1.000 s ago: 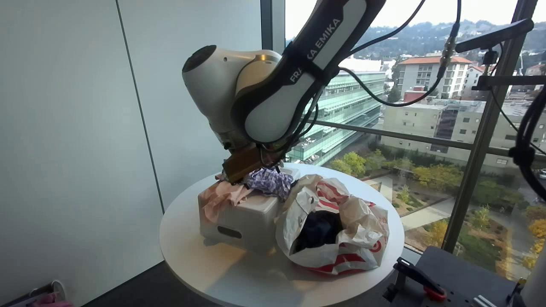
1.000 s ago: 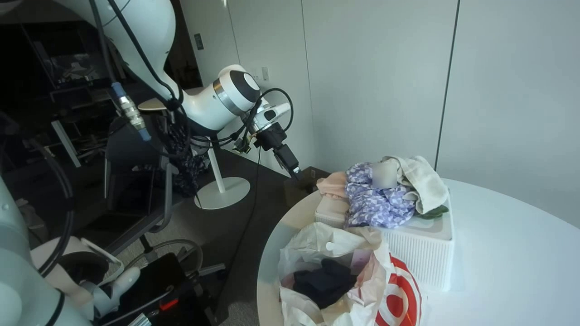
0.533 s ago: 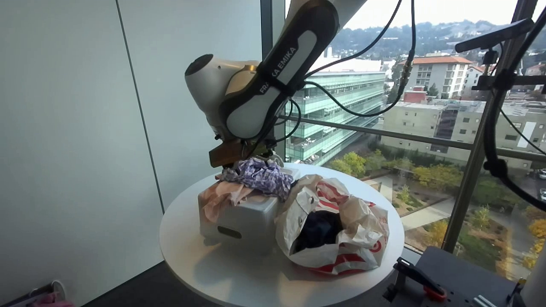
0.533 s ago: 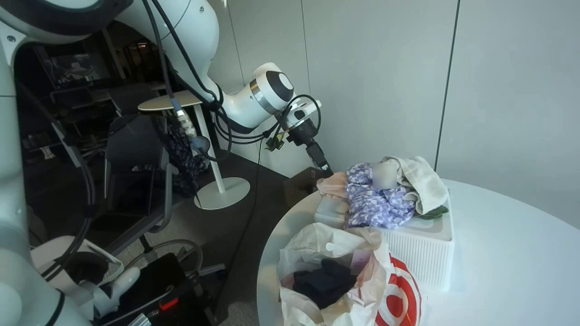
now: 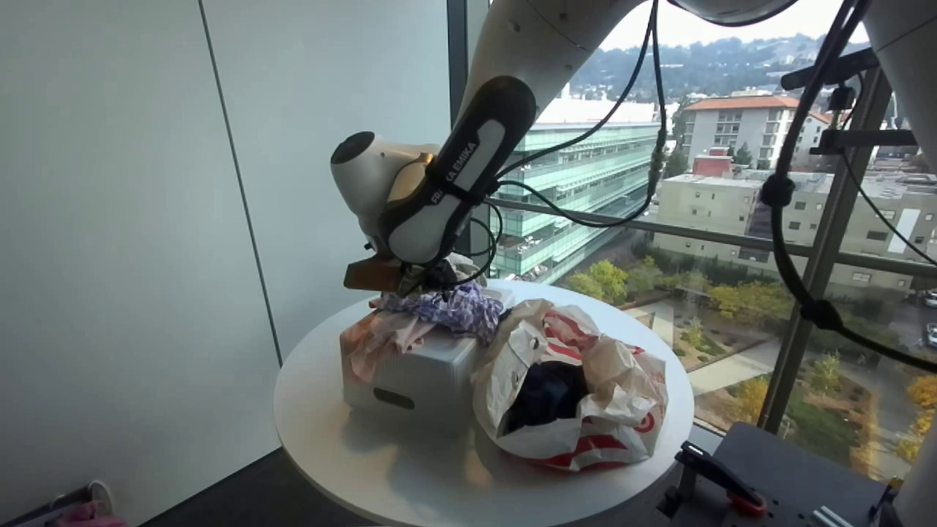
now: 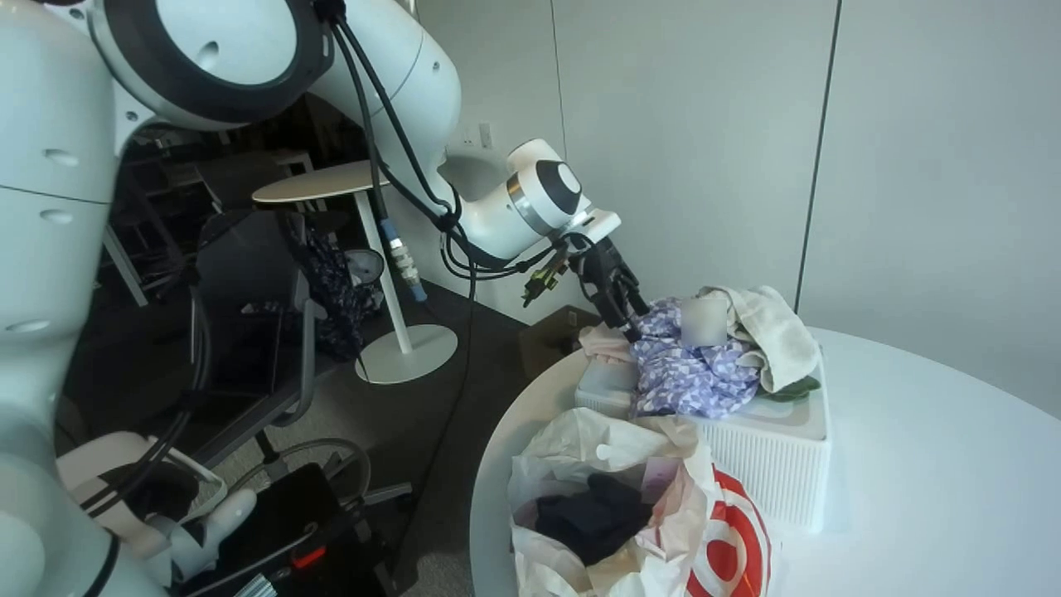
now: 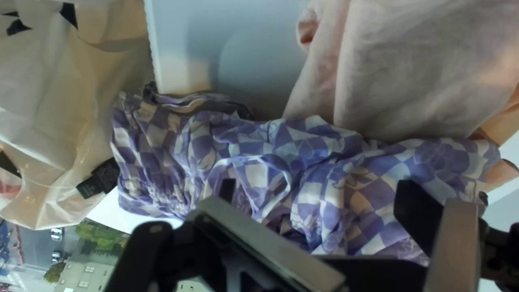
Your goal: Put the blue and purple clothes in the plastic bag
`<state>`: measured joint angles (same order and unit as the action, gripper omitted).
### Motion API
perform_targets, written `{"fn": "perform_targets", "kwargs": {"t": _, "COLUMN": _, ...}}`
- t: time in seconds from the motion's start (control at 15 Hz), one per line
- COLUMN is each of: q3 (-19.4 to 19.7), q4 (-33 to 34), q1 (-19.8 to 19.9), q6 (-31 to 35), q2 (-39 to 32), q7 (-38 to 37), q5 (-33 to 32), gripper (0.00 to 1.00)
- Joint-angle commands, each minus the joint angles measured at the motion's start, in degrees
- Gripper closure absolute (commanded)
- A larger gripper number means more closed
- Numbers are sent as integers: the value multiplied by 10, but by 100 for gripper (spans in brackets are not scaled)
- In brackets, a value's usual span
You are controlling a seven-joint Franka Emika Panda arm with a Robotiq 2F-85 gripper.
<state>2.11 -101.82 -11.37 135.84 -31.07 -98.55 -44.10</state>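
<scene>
purple cloth [image 7: 300, 154] lies partly hidden behind the end effector [image 7: 324, 198].

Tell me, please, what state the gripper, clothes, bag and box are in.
Gripper: open, jaws apart
White box: loaded on top
Purple garment: crumpled, on the box
Peach cloth: draped over the box's edge
Cream cloth: rumpled, atop the box
Green item: partly covered
Plastic bag: mouth open
Dark cloth: bunched inside the bag

"FRA…KA EMIKA" [image 5: 464, 159] on arm [image 5: 492, 132], bullseye [image 6: 722, 560] on bag [image 6: 580, 433]

Crumpled purple garment [image 6: 692, 380]; dark cloth [image 6: 593, 521] in bag [image 6: 690, 510]
</scene>
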Motion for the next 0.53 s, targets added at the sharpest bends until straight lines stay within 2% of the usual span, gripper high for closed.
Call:
{"fn": "perform_targets", "kwargs": {"t": 0.0, "q3": 48, "q4": 40, "q1": -29, "q6": 47, "q2": -39, "q7": -116, "q5": -41, "gripper": 0}}
{"fn": "perform_targets", "kwargs": {"t": 0.13, "q3": 72, "q4": 49, "q1": -42, "q6": 63, "q2": -55, "q7": -175, "q5": -86, "gripper": 0}}
{"fn": "perform_targets", "kwargs": {"t": 0.33, "q3": 81, "q4": 56, "q1": -42, "q6": 53, "q2": -70, "q7": -229, "q5": -135, "gripper": 0}}
{"fn": "perform_targets", "kwargs": {"t": 0.4, "q3": 78, "q4": 56, "q1": -38, "q6": 49, "q2": -72, "q7": -236, "q5": -146, "gripper": 6}}
{"fn": "perform_targets", "kwargs": {"t": 0.47, "q3": 73, "q4": 53, "q1": -34, "q6": 46, "q2": -70, "q7": -241, "q5": -151, "gripper": 27}}
